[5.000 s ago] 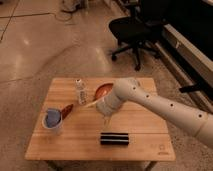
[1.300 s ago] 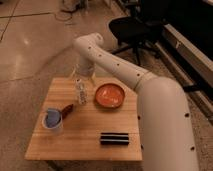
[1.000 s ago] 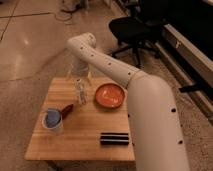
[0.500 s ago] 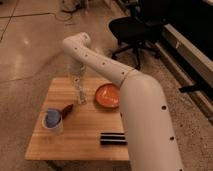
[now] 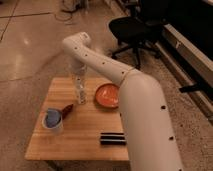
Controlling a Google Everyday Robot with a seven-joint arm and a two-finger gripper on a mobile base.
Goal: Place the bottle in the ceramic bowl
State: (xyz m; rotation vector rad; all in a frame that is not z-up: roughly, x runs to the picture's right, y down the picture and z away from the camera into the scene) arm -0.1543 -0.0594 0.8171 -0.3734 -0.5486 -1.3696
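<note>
The bottle [image 5: 80,91] is slim, clear plastic, and stands upright on the wooden table [image 5: 85,142], left of the bowl. The ceramic bowl [image 5: 107,95] is shallow, orange-red and empty, at the table's back middle. My gripper [image 5: 79,71] hangs straight down from the bent white arm [image 5: 120,75] and sits at the top of the bottle, covering its cap. The bottle's base looks to be on the table. The arm reaches over the bowl's right side from the lower right.
A white cup with blue inside [image 5: 52,120] stands at the front left, with a small red object [image 5: 66,110] beside it. A black flat item [image 5: 112,138] lies near the front edge. A black office chair [image 5: 134,27] stands behind the table.
The arm's upper joint has swung left across the back of the table, and the gripper has closed at the top of the bottle. Bottle and bowl stay in place.
</note>
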